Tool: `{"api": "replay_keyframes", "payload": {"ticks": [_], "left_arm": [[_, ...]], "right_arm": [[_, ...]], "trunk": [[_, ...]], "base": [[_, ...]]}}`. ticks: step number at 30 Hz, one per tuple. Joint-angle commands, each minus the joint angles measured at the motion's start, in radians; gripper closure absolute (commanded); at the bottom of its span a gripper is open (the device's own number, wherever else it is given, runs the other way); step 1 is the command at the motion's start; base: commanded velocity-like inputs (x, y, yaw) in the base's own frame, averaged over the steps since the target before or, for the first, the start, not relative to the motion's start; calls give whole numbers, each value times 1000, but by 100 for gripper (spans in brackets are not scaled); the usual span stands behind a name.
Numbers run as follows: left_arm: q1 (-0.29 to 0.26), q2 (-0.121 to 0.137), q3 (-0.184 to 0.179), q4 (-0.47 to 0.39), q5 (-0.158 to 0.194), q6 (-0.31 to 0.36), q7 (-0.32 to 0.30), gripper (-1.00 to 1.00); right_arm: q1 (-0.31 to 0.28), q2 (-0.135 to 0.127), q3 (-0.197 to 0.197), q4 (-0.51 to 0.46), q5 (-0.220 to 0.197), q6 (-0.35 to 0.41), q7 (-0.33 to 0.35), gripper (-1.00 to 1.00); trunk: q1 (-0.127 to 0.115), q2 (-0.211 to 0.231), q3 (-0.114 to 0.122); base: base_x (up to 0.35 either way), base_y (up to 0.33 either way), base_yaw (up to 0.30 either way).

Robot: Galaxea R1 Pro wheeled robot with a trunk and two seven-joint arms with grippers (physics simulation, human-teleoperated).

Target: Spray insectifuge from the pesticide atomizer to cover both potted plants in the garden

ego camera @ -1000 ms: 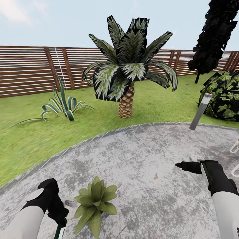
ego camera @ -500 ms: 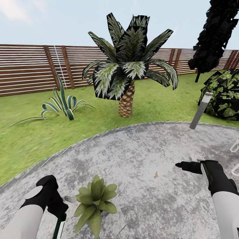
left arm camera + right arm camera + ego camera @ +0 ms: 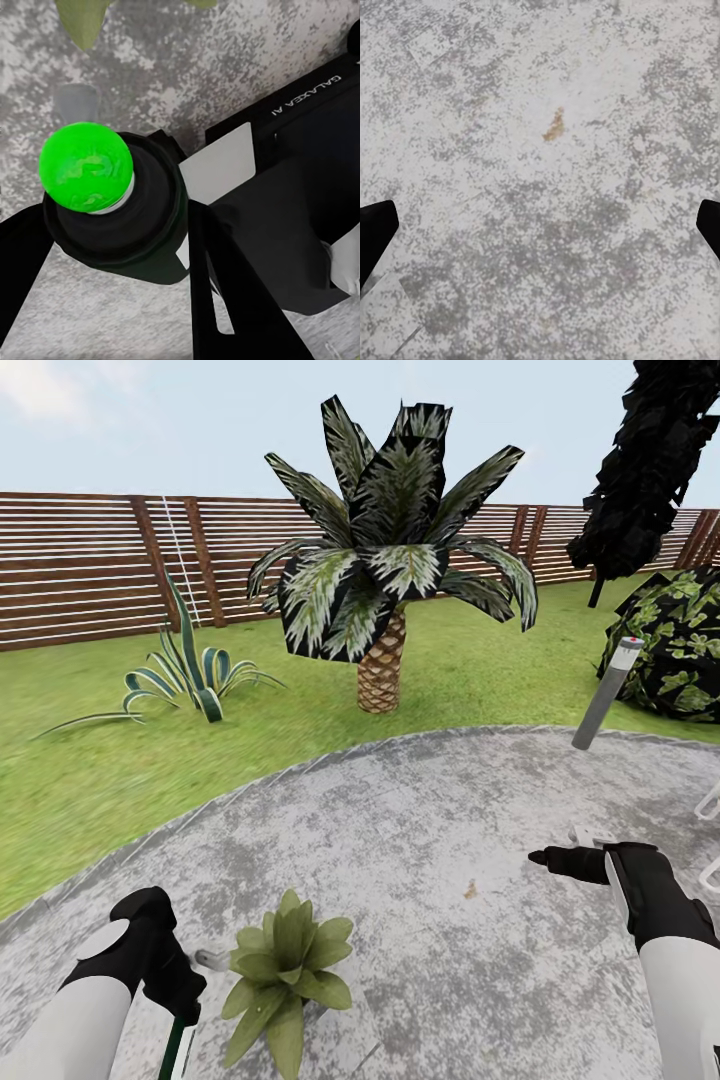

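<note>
My left gripper [image 3: 172,1000] is shut on the pesticide atomizer [image 3: 112,210], a slim black bottle with a green dot [image 3: 86,169] on top and a white label patch. In the head view the atomizer [image 3: 178,1050] hangs below the gripper at the bottom left, just left of one potted plant [image 3: 285,972], a low rosette of pointed green leaves on the paved patch. A leaf tip [image 3: 81,16] of that plant shows past the bottle in the left wrist view. My right gripper [image 3: 541,855] hovers open over bare paving, its two fingertips [image 3: 375,229] far apart. The second potted plant is out of view.
The round grey paved patch [image 3: 430,830] lies around the plant. Beyond are lawn, a scaly-trunked palm [image 3: 382,670], a striped agave [image 3: 190,680], a tilted grey lamp post [image 3: 605,695], a dark bush [image 3: 675,650] and the brown slatted fence [image 3: 90,570].
The left gripper with the atomizer has shifted very slightly beside the potted plant. The right arm has not moved.
</note>
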Motion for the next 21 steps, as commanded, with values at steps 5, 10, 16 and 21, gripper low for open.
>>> {"api": "replay_keyframes", "payload": {"ticks": [5,10,16,21], "left_arm": [[-1,0,3,-4,-10,9,-9,100],[-1,0,3,-4,-10,9,-9,100],[-1,1,3,-4,-10,9,-9,100],[-11,1,3,-4,-11,9,-9,100]], "right_arm": [[-1,0,-3,-1,10,3,9,-100],[-1,0,-3,-1,10,3,9,-100],[-1,0,-3,-1,10,3,9,-100],[-1,0,-3,-1,10,3,9,-100]], "trunk": [[0,0,-6],[0,0,-14],[0,0,-23],[0,0,-31]], "base": [[2,0,0],[0,0,0],[0,0,0],[0,0,0]]}}
